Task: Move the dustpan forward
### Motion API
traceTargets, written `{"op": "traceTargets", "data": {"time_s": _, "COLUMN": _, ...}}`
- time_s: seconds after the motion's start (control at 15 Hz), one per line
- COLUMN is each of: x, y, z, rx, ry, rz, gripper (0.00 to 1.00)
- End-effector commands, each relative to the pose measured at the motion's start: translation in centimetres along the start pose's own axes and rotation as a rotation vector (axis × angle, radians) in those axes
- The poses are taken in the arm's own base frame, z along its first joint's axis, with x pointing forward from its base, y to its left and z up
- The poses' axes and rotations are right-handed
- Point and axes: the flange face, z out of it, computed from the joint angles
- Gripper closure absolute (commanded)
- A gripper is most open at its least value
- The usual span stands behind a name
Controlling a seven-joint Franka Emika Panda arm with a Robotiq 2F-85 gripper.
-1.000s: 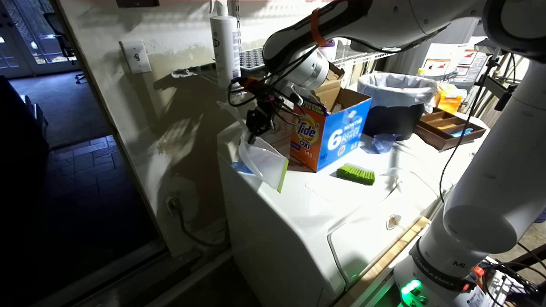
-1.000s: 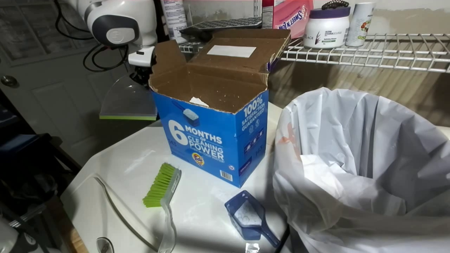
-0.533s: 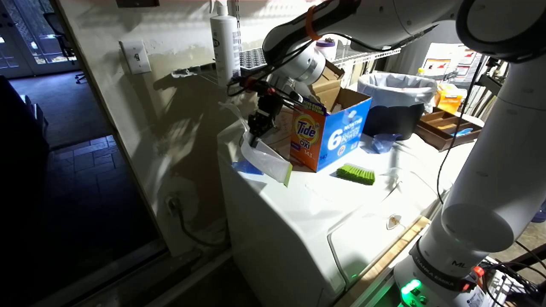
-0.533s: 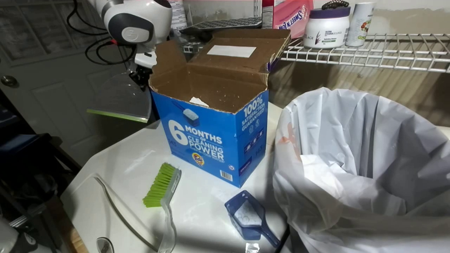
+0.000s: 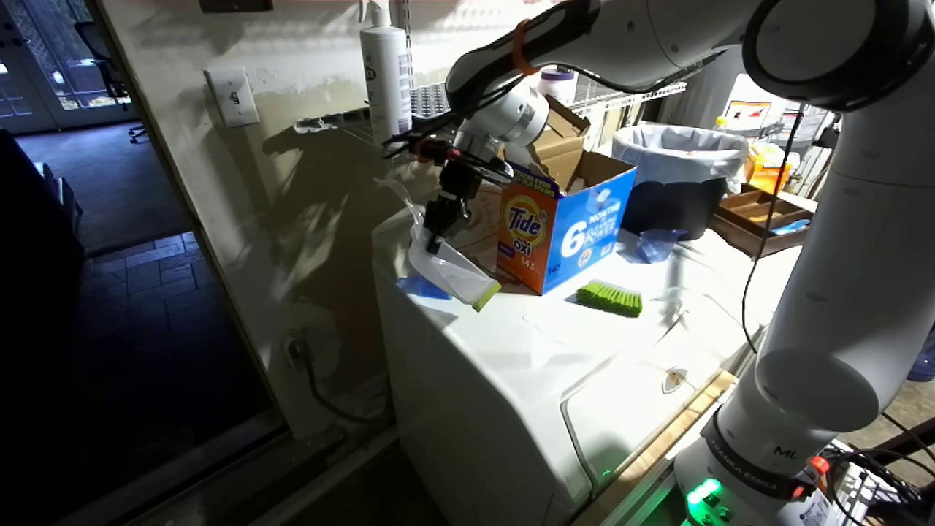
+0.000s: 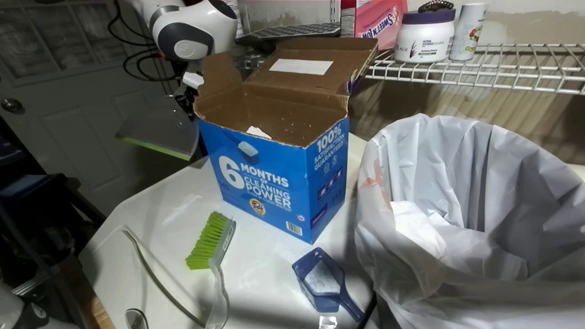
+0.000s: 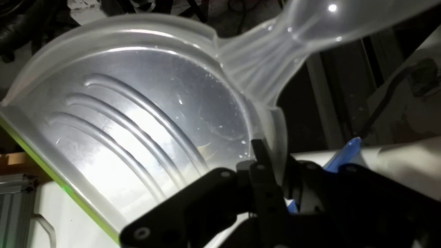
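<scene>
The dustpan is clear plastic with a green lip. It shows in both exterior views (image 5: 454, 275) (image 6: 161, 128) and fills much of the wrist view (image 7: 165, 103). My gripper (image 7: 274, 153) is shut on the dustpan's raised side wall, with one finger inside the pan and the other behind the wall, partly hidden. In an exterior view, the gripper (image 5: 434, 247) holds the dustpan tilted, lip lower, above the far corner of the white appliance top (image 5: 511, 351). The dustpan's handle (image 7: 255, 65) points away from the lip.
A Tide box (image 5: 566, 226) stands close beside the gripper. A green brush (image 6: 210, 242), a blue scoop (image 6: 324, 283) and a lined bin (image 6: 411, 183) are on the appliance. Blue material (image 5: 424, 286) lies under the dustpan. A wire shelf (image 6: 502, 68) and spray bottle (image 5: 387, 80) are near the wall.
The dustpan has turned in my grip's direction, so its lip now slants and shows a narrower side. The arm has swung, and the gripper has turned almost in place.
</scene>
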Motion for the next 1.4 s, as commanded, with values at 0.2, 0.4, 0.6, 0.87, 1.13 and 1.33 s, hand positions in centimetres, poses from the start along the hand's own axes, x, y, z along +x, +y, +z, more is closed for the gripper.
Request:
{"op": "traceTargets", "data": {"time_s": 0.2, "x": 0.5, "y": -0.6, "z": -1.7, "rx": 0.029, "ry": -0.047, "rz": 0.110, "gripper": 0.98}}
{"op": "traceTargets", "data": {"time_s": 0.4, "x": 0.8, "y": -0.6, "z": -2.2, "rx": 0.047, "ry": -0.064, "rz": 0.145, "gripper": 0.98}}
{"op": "traceTargets", "data": {"time_s": 0.6, "x": 0.5, "y": -0.7, "z": -2.3, "rx": 0.062, "ry": -0.092, "rz": 0.164, "gripper": 0.98}}
{"op": "traceTargets", "data": {"time_s": 0.87, "x": 0.6, "y": -0.7, "z": -2.5, "rx": 0.069, "ry": -0.116, "rz": 0.201, "gripper": 0.98}}
{"op": "traceTargets", "data": {"time_s": 1.13, "x": 0.8, "y": -0.8, "z": -2.6, "rx": 0.066, "ry": -0.132, "rz": 0.225, "gripper": 0.98}}
{"op": "traceTargets", "data": {"time_s": 1.33, "x": 0.9, "y": -0.9, "z": -2.7, "rx": 0.062, "ry": -0.140, "rz": 0.243, "gripper": 0.98}}
